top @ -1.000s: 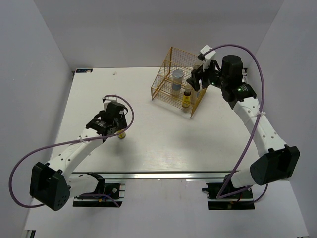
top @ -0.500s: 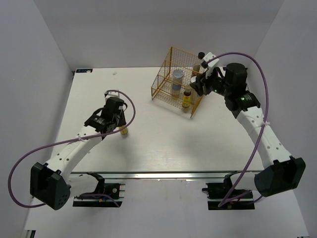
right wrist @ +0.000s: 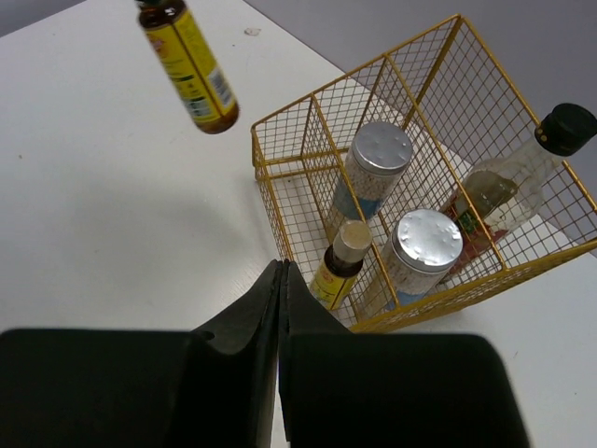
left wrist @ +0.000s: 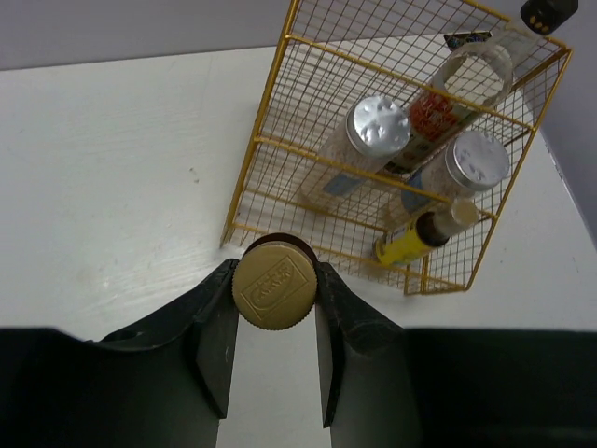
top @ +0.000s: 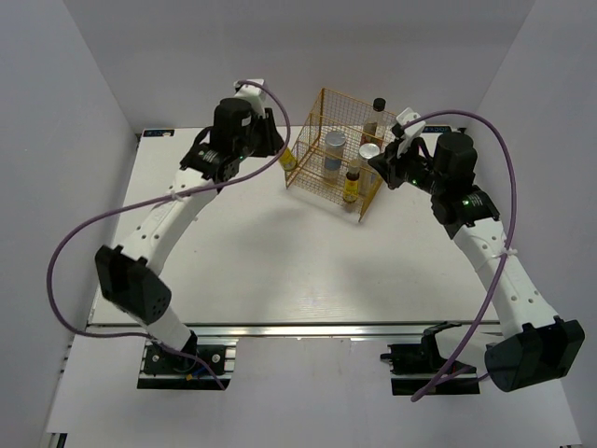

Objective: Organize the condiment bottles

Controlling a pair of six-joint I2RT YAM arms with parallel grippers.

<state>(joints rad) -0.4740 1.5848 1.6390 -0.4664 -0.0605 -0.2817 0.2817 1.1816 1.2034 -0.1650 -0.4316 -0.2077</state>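
My left gripper [left wrist: 274, 280] is shut on the gold cap of a tiny dark amber bottle [left wrist: 274, 285] with a yellow label. It holds the bottle in the air just left of the gold wire rack [top: 322, 112]; the right wrist view shows the bottle [right wrist: 191, 70] hanging clear of the table. Inside the rack [right wrist: 410, 313] stand two white cylinders with silvery lids [right wrist: 378, 154] [right wrist: 424, 245], another tiny amber bottle [right wrist: 340, 257] and the tall clear bottle with a black cap [right wrist: 522, 177]. My right gripper [right wrist: 282, 271] is shut on nothing, just outside the rack's near right corner.
The rack [left wrist: 254, 140] sits at the back of the white table [top: 280, 261], right of centre. White walls close in the table on the left, back and right. Purple cables loop off both arms.
My left arm lifted the amber bottle off the table's left-middle and carried it back to the rack's left side. My right gripper shut and drew back from the rack.
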